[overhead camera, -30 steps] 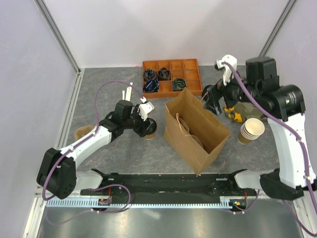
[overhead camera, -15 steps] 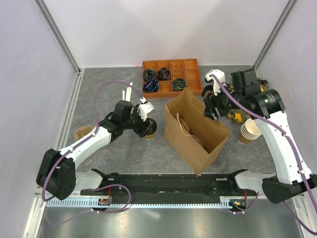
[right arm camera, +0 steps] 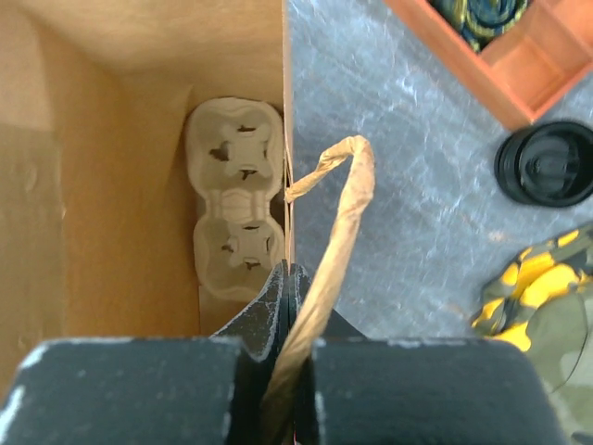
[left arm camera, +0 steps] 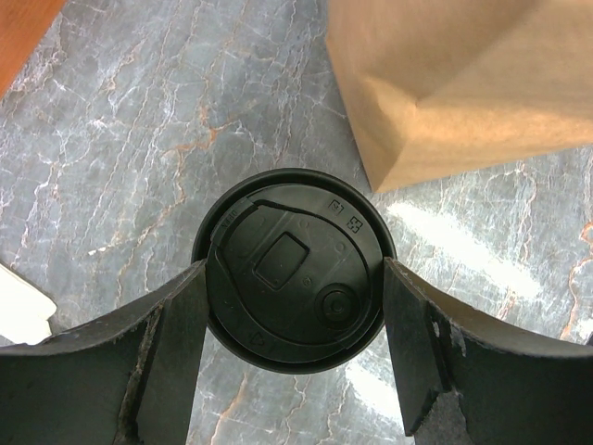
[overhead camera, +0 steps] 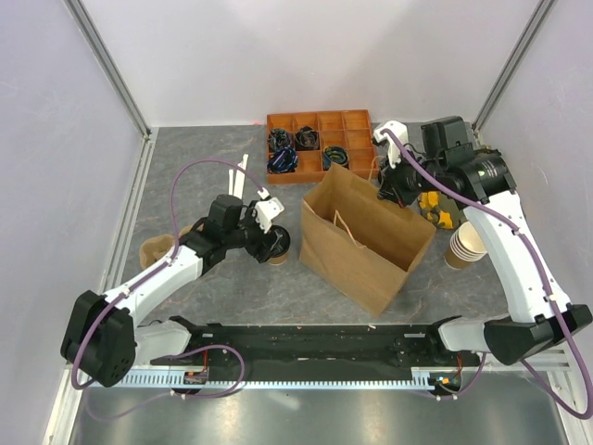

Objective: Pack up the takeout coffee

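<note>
The takeout coffee (overhead camera: 277,246), a tan cup under a round black lid (left arm camera: 278,255), stands on the grey table left of the brown paper bag (overhead camera: 366,236). My left gripper (left arm camera: 295,278) is closed on it, a finger (left arm camera: 167,324) pressing each side of the lid. At the middle of the bag's back side my right gripper (overhead camera: 390,192) is shut on the bag's rim (right arm camera: 286,139), holding the mouth open. In the right wrist view the twisted paper handle (right arm camera: 343,204) runs across the closed jaws. A pulp cup carrier (right arm camera: 236,199) lies in the bottom of the bag.
An orange compartment tray (overhead camera: 321,144) sits at the back. A stack of tan cups (overhead camera: 466,243) stands right of the bag, with a yellow-green bundle (overhead camera: 435,206) and black lids (right arm camera: 547,164) behind it. White sticks (overhead camera: 241,171) and a tan object (overhead camera: 153,248) lie at the left.
My right gripper came in from the right to the bag's back rim and shut on it; the bag shifted and stands more open. The left gripper with the cup barely moved.
</note>
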Robot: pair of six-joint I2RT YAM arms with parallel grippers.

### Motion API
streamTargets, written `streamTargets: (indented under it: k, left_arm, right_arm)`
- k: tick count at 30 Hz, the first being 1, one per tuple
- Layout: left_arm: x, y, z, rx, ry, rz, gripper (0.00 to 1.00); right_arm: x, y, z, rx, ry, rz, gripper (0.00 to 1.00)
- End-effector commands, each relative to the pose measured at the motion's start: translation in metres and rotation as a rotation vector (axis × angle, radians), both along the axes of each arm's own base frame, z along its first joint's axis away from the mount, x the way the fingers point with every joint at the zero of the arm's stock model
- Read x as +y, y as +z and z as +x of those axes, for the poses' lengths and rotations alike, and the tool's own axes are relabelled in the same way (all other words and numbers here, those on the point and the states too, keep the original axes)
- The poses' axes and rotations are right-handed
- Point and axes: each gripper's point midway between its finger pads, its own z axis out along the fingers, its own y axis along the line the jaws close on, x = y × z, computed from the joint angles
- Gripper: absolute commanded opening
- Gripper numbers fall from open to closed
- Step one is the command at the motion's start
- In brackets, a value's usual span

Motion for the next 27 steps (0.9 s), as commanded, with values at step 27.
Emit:
streamTargets:
  k: [27]
  left_arm:
    - [-0.002, 0.01, 0.005, -0.057, -0.052, 0.027, 0.91]
  right_arm:
    - [0.02, 0.039, -0.005, -0.241, 0.251, -0.004, 0.0]
